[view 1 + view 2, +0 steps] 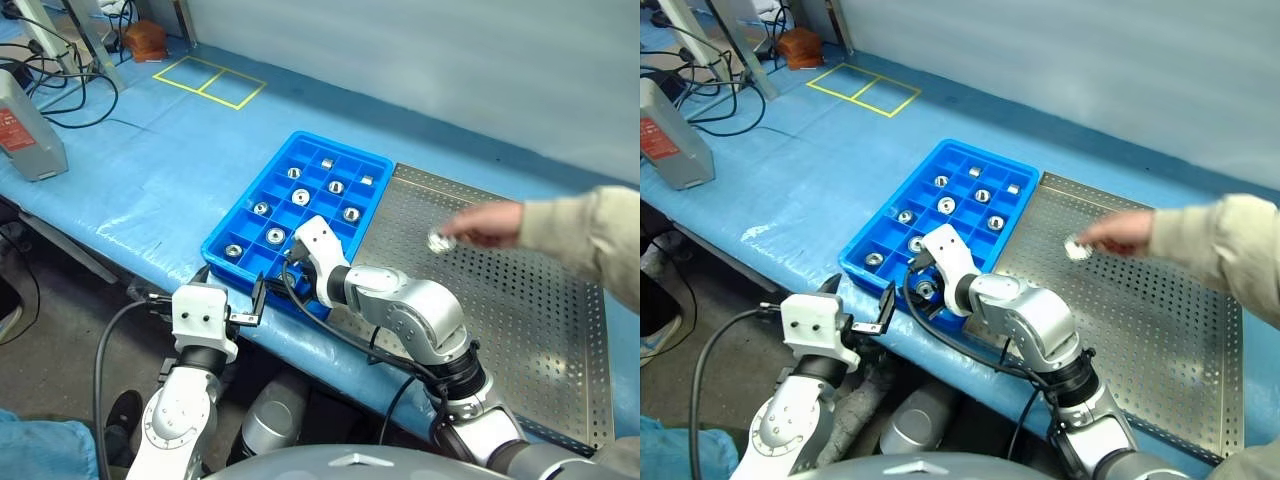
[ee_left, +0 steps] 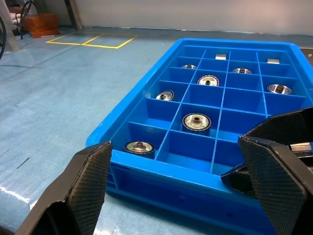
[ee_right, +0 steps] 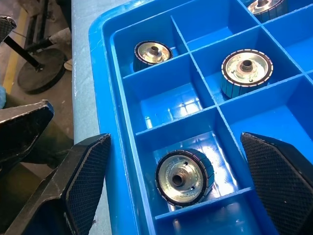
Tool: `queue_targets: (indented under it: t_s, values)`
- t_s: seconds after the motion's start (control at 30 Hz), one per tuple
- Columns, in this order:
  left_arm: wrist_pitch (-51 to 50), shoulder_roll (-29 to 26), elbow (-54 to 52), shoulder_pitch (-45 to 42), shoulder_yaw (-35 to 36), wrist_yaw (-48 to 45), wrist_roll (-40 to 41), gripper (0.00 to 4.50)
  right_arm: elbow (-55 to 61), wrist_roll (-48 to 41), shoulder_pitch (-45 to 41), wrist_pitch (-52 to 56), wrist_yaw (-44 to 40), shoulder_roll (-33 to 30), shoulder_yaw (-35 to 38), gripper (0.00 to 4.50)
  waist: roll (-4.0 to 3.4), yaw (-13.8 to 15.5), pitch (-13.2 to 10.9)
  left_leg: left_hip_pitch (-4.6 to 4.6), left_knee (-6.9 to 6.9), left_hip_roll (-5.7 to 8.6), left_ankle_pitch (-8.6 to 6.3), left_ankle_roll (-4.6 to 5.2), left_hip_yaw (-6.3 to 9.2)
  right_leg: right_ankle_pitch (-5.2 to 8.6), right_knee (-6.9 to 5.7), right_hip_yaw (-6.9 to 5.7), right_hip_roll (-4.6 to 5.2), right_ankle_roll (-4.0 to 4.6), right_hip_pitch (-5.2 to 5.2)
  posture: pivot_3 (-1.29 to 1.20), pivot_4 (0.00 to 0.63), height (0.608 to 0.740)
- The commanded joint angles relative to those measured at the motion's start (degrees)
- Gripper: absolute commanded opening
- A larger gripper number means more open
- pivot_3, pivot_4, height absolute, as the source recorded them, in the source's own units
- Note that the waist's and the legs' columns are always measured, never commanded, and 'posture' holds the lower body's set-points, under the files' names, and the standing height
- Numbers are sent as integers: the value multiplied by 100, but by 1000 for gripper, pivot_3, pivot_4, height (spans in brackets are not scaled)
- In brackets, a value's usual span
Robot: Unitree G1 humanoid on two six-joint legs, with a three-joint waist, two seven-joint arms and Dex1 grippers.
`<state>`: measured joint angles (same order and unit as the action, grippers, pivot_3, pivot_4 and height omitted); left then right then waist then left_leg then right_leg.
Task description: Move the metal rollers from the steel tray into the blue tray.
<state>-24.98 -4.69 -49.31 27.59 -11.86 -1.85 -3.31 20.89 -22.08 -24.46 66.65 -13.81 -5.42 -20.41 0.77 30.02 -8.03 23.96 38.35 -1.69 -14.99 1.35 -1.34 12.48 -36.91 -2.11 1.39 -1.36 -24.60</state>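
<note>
Centre-right on the steel tray [image 1: 520, 330], a hand [image 1: 487, 224] holds one roller [image 1: 438, 240]: dense, slick, rigid; pinch its rim. Both grippers [image 1: 258, 300] [image 3: 181, 196] gape empty.

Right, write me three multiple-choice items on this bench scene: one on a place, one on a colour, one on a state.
1. Where is the right gripper?
A. over the blue tray's near corner
B. over the steel tray's middle
C. over the yellow floor marking

2. What colour is the compartment tray?
A. red
B. blue
C. green

3. How are the left gripper's jaws?
A. shut on a roller
B. shut on nothing
C. open, holding nothing

Answers: 1 A, its wrist view looks down at a slant on a metal roller in a near-edge compartment, one in from the corner; 2 B, the walls and grid are bright blue; 3 C, the black fingers stand wide apart with only the tray beyond them.
</note>
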Motion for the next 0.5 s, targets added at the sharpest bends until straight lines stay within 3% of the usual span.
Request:
queue_targets:
  t_s: [0.03,0.5]
  values:
    - [7,-2,11,-26,-45,-32,52,4500,246,5,-34,-103,32,105,106,4482,0,-3,0,0,0,0,0,0,0,0,0,0,0,0,0,477,150,740]
    - [-23,-7,24,-186,52,-75,28,4500,213,134,-104,-700,280,452,616,4482,-1,-99,1,-1,1,0,1,-1,1,0,-1,-1,0,0,2,457,150,740]
